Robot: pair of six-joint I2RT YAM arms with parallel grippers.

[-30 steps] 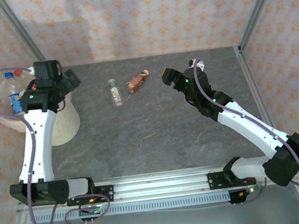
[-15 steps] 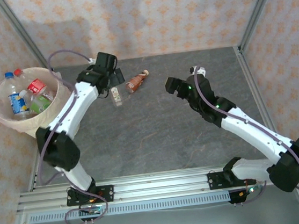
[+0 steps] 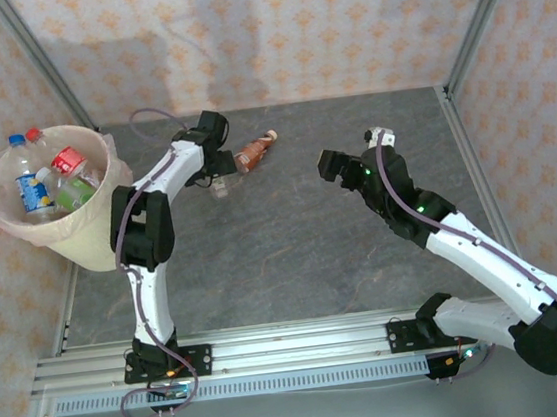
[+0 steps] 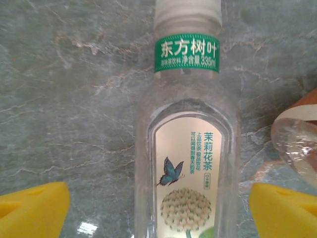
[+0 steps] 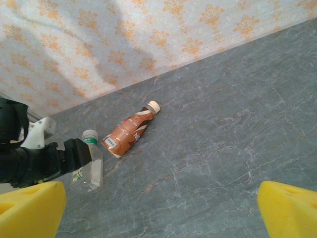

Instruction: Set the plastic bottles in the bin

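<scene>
The left gripper is being held open over a clear bottle that is lying on its side on the grey surface, toward the far side. In the left wrist view this bottle, with its white cap, green neck band and butterfly label, is being flanked by the two yellow fingertips, one at each side. A strip of bare surface is showing between each fingertip and the bottle, so nothing is being gripped.

Just beside the clear bottle, to its right, a brown bottle with a pale cap is also lying on its side. The two are not touching.

The bin is standing at the far left corner of the surface, well apart from both loose bottles. Several bottles with blue, red and green labels are being held inside it, some poking above the rim.

The right gripper is being held wide open above the right half of the surface, with nothing between its fingertips. It is being pointed toward the two loose bottles, which are being seen from its wrist camera near the foot of the patterned wall.
</scene>
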